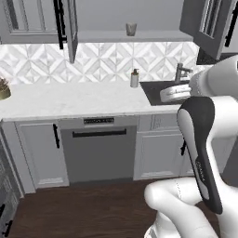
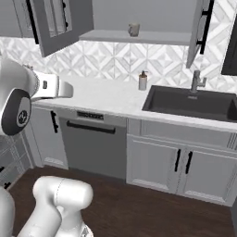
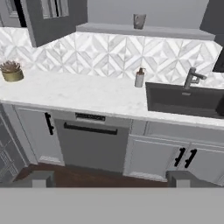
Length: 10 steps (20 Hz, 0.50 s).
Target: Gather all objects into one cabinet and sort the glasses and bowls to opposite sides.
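Grey-beige tumbler point(image 3: 139, 21) stands upright on open shelf point(image 3: 144, 30) between swung-out cabinet doors, near shelf front edge, long axis vertical, mouth up. My gripper point(image 3: 109, 178) wide open, holding nothing, well back from counter point(image 3: 78, 94). Risks as I judge: arm clipping left door point(image 3: 52, 19) on reach up; fingers nudging tumbler off front edge; soap bottle point(image 3: 139, 78) below in fall path
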Available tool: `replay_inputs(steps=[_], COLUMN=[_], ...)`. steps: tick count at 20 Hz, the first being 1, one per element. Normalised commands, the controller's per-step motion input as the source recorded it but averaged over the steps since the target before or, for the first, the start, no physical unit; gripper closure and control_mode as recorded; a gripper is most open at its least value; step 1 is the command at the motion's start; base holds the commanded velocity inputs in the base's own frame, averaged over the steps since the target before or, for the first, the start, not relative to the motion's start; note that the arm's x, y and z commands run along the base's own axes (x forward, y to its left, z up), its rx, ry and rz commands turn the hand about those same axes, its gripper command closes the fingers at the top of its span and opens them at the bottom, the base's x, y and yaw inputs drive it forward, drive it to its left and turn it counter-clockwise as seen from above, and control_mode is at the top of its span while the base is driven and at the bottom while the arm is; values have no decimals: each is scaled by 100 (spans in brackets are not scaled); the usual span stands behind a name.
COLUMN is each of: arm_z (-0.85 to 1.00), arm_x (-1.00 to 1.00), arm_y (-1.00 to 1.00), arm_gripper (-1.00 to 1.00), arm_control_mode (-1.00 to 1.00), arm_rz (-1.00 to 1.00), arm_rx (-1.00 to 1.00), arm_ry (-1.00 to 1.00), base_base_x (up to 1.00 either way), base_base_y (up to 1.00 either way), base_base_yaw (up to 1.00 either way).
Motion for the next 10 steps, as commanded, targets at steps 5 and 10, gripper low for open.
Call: replay_inputs(steps=[5, 10], arm_z=[0, 0], arm_x=[0, 0], arm_y=[0, 0], arm_gripper=[-100, -100], arm_control_mode=[100, 100], arm_rz=[0, 0], arm_rx=[0, 0], arm_ry=[0, 0], base_base_x=[72, 97], base_base_y=[-15, 47], base_base_yaw=[-60, -14])
